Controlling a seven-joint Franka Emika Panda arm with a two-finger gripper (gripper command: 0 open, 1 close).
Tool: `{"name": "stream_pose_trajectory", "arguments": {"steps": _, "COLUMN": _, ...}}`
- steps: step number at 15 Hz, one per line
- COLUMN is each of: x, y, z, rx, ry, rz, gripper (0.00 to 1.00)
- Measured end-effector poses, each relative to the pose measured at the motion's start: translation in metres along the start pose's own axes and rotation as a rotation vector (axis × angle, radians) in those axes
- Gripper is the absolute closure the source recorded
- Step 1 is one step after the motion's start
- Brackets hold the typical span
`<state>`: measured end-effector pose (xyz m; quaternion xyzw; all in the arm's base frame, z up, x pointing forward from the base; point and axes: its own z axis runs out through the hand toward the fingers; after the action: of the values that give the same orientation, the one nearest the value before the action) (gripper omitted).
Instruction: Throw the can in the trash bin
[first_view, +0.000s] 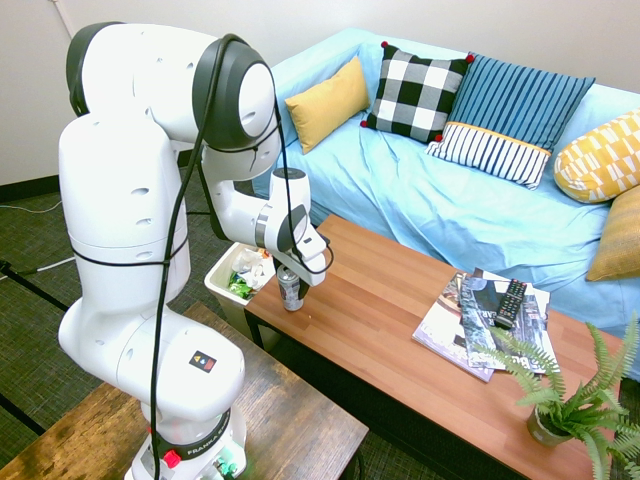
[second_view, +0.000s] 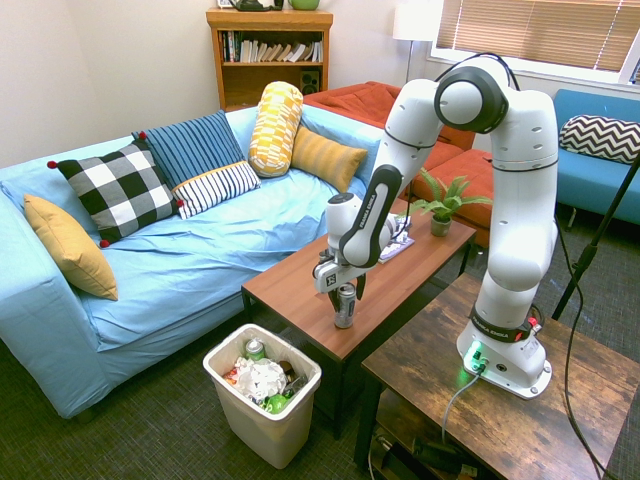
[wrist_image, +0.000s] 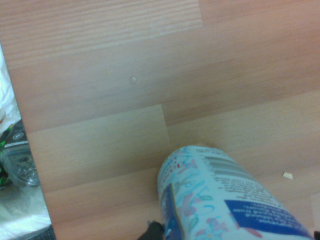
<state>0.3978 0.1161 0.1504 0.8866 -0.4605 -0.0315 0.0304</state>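
Before me the can (second_view: 345, 306), silver with a dark label band, stands upright near my bench's end (second_view: 310, 310). The trash bin (second_view: 262, 395), cream-white, rectangular and round-rimmed, stands upright on the floor just beside that end, holding crumpled white and green rubbish.

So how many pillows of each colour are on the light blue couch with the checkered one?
Gold pillows: 2
Black-and-white checkered pillow: 1
Blue-and-white striped pillow: 1
Yellow-and-white patterned pillow: 1
Total: 5
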Motion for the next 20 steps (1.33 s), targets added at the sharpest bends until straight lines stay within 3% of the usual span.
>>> {"name": "stream_pose_trajectory", "arguments": {"steps": 8, "x": -0.002, "y": -0.007, "z": -0.005, "rx": 0.014, "ry": -0.001, "rz": 0.004, "gripper": 1.0}}
{"name": "stream_pose_trajectory", "arguments": {"steps": 11, "x": -0.018, "y": -0.021, "z": -0.016, "rx": 0.025, "ry": 0.015, "rz": -0.038, "gripper": 1.0}}
{"name": "stream_pose_trajectory", "arguments": {"steps": 16, "x": -0.114, "y": -0.087, "z": -0.057, "rx": 0.017, "ry": 0.115, "rz": -0.16, "gripper": 1.0}}
{"name": "stream_pose_trajectory", "arguments": {"steps": 20, "x": -0.187, "y": -0.153, "z": -0.048, "rx": 0.011, "ry": 0.15, "rz": -0.236, "gripper": 1.0}}
